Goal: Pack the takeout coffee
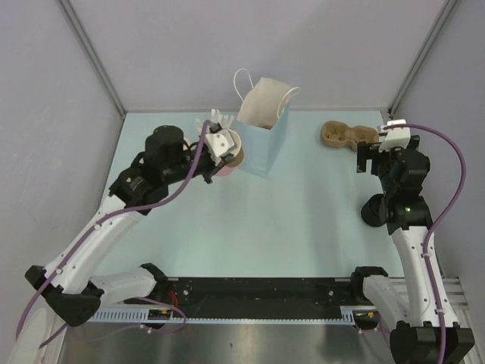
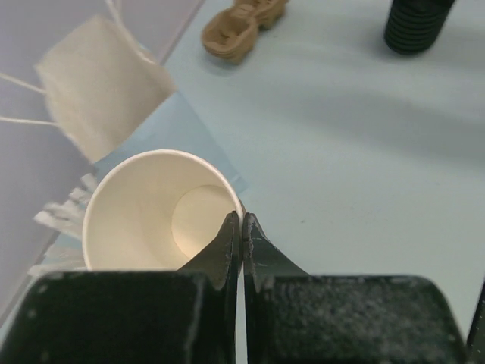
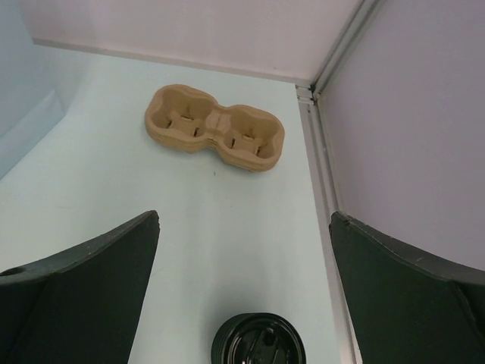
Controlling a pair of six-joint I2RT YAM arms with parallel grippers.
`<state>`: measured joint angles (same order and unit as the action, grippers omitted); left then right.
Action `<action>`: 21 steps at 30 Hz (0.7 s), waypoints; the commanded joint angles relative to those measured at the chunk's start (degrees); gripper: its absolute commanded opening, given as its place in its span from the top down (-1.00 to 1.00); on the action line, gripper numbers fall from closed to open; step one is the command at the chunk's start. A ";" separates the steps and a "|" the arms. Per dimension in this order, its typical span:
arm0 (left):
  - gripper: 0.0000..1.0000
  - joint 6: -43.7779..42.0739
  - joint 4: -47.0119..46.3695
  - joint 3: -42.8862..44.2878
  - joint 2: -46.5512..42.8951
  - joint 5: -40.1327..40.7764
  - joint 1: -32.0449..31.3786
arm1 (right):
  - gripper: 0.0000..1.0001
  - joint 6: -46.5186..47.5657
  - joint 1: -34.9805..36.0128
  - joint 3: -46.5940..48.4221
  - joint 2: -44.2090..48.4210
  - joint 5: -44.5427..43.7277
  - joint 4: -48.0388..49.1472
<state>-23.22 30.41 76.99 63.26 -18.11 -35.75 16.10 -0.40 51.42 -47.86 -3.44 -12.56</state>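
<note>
**A:** What is sitting nearest the arm bases?

**B:** The right gripper (image 3: 244,220) is hanging at the right of the overhead frame, over the table (image 1: 288,227), with its fingers spread wide and nothing between them. A round black lid (image 3: 258,345) is showing at the bottom edge of the right wrist view, touching neither finger.

**A:** Is that lid sitting on the takeout coffee?

**B:** I cannot tell. In the upper right corner of the left wrist view, the thing under it is looking dark and ribbed.

**A:** And the other arm?

**B:** The left gripper (image 2: 242,216) is sitting at the upper middle of the overhead frame. It is pinching the rim of a lidless paper cup (image 2: 144,205), one finger inside and one outside.

**A:** And farther back?

**B:** White straws (image 1: 217,119) are poking up just behind that cup. A pale blue paper bag (image 1: 261,148) is standing upright just to its right. A tan cup carrier (image 3: 214,129) is lying toward the upper right, near the wall.
</note>
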 commanded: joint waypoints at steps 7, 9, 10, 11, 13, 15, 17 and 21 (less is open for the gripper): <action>1.00 -0.33 -3.07 -2.90 10.80 4.30 -12.32 | -1.00 -1.33 -5.22 0.26 -0.40 -1.22 2.27; 1.00 -0.24 -4.48 -3.95 12.92 5.01 -14.52 | -0.99 -1.25 -6.18 0.26 -0.57 -1.22 2.27; 1.00 -0.16 -5.44 -4.39 13.81 5.36 -15.14 | -0.99 -1.24 -6.54 0.26 -0.66 -1.13 2.27; 1.00 0.19 -7.45 -5.35 15.64 5.36 -16.10 | -0.99 -1.24 -6.97 0.35 -0.75 -1.13 2.36; 1.00 0.81 -9.14 -6.15 17.32 5.02 -16.72 | -1.00 -1.24 -7.42 0.26 -0.83 -1.04 2.27; 1.00 1.60 -11.85 -7.47 20.05 4.49 -17.34 | -0.99 -1.16 -7.68 0.26 -0.92 -1.13 2.27; 1.00 2.04 -13.97 -9.56 21.46 4.48 -17.86 | -1.00 -0.98 -7.86 0.26 -1.19 -1.22 2.19; 1.00 3.01 -21.34 -12.65 24.44 4.84 -18.30 | -1.00 -0.63 -7.94 0.26 -1.45 -1.48 2.19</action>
<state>-22.06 19.11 66.59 86.17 -13.63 -53.30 15.86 -7.97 51.42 -49.21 -3.92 -12.43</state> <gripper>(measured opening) 0.011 0.994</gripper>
